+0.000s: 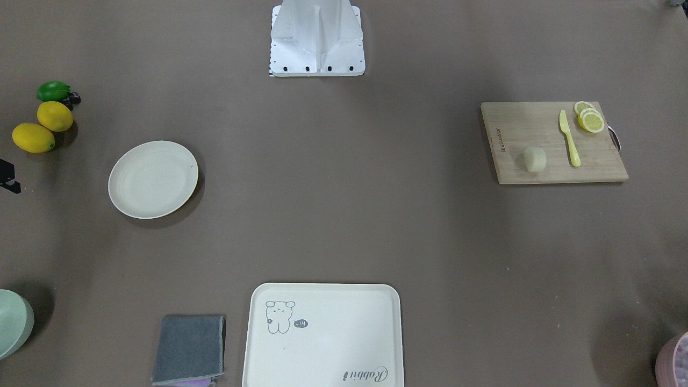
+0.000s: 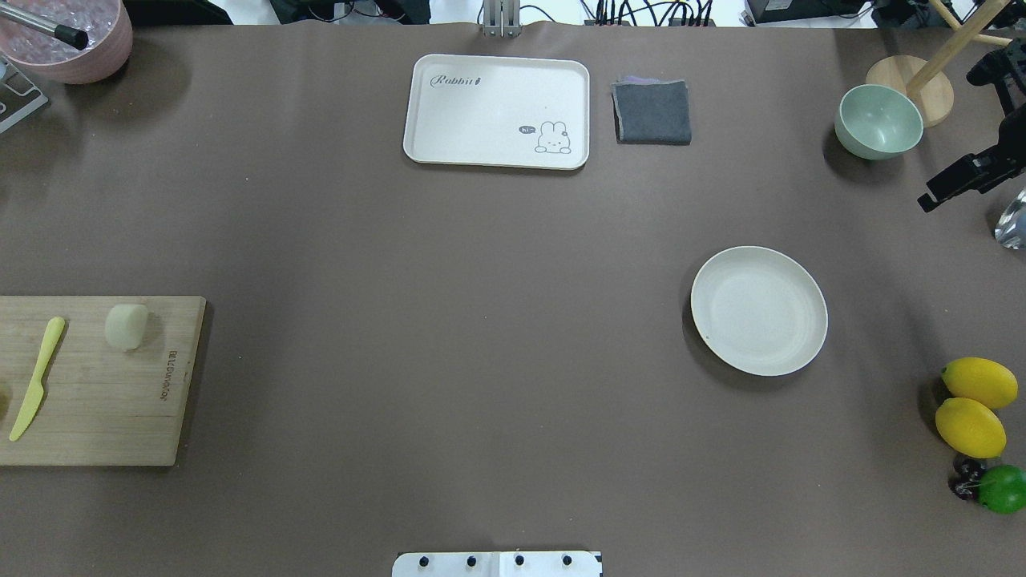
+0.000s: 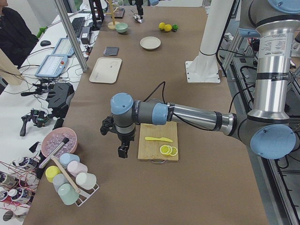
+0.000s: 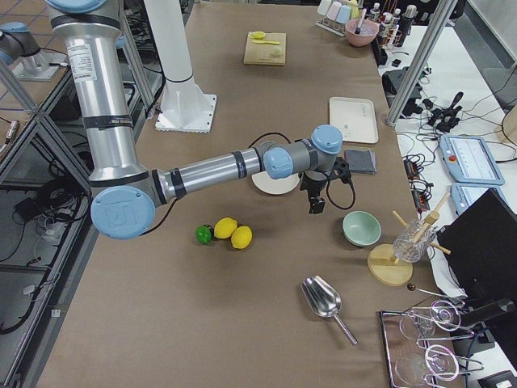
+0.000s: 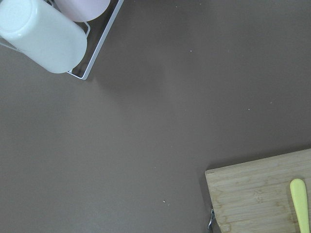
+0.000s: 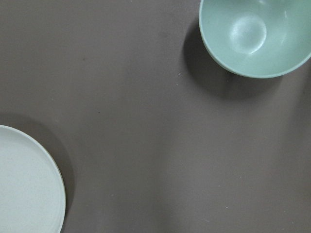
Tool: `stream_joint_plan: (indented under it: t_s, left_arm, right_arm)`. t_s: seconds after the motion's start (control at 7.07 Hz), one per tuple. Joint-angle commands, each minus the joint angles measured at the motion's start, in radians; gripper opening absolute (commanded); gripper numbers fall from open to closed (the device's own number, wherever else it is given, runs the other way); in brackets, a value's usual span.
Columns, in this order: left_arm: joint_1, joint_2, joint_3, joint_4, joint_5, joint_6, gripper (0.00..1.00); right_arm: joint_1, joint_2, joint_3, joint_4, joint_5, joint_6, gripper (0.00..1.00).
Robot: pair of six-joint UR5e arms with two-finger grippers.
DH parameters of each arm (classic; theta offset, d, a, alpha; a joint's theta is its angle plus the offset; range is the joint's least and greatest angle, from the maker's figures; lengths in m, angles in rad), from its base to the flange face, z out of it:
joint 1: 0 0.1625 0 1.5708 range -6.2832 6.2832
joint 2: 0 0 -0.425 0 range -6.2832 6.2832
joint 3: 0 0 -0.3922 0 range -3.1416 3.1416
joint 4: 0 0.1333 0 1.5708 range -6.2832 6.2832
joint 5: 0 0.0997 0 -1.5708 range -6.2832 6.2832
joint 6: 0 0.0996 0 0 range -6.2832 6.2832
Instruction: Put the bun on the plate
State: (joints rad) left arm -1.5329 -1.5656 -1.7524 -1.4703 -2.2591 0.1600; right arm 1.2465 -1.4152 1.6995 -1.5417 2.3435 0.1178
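While the bun (image 1: 535, 159) sits on the board (image 1: 537, 129) at the table's left end, we find the plate (image 1: 153, 179) well apart from it, toward the right end, with nothing on it. On the board a yellow knife (image 1: 569, 137) lies between the bun and a few lemon slices (image 1: 590, 119); the bun touches neither. Beyond the plate, two lemons (image 2: 979, 382) and a lime (image 2: 1002, 489) sit near the right edge on the robot's side. A green bowl (image 2: 878, 120) stands on the far side. A tray (image 1: 333, 322) and a grey cloth (image 1: 188, 349) lie side by side at the far edge, off the line from board to plate.

We see the left gripper (image 3: 123, 150) hanging above the table just beside the board's outer end, between it and a rack of cups (image 3: 70, 180), touching nothing that we can make out. We see the right gripper (image 4: 316, 203) hanging over bare table between plate and bowl. Its wrist view shows the plate's rim and the bowl. For both, we cannot tell how far the fingers stand apart, and neither appears to hold anything.
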Motion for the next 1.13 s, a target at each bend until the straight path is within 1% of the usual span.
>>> stream_joint_plan:
  t_s: [0.0, 0.14, 0.42, 0.57, 0.71, 0.85, 0.99]
  left_arm:
    - [0.002, -0.001, -0.004, -0.002, -0.002, -0.002, 0.98]
    - [0.005, -0.002, 0.007, -0.002, 0.0, 0.0, 0.98]
    - [0.005, -0.005, 0.014, -0.002, -0.005, 0.0, 0.98]
    - [0.005, -0.007, 0.011, -0.002, -0.005, 0.0, 0.98]
    - [0.005, -0.005, 0.004, -0.002, -0.005, 0.0, 0.98]
    - [0.005, -0.007, 0.001, -0.004, -0.007, -0.002, 0.98]
    - [0.005, -0.008, -0.001, -0.002, -0.007, -0.002, 0.98]
  right_arm:
    - [-0.005, 0.01, 0.012, 0.0, 0.0, 0.06, 1.0]
    - [-0.028, 0.009, 0.006, 0.034, 0.0, 0.094, 0.99]
    - [-0.158, -0.001, -0.047, 0.194, -0.009, 0.207, 0.89]
    - [-0.201, -0.002, -0.063, 0.251, -0.007, 0.209, 0.69]
    - [-0.234, -0.002, -0.066, 0.255, -0.007, 0.209, 0.64]
    - [-0.248, -0.008, -0.069, 0.278, -0.012, 0.21, 1.0]
    - [-0.259, -0.013, -0.08, 0.282, -0.016, 0.245, 1.0]
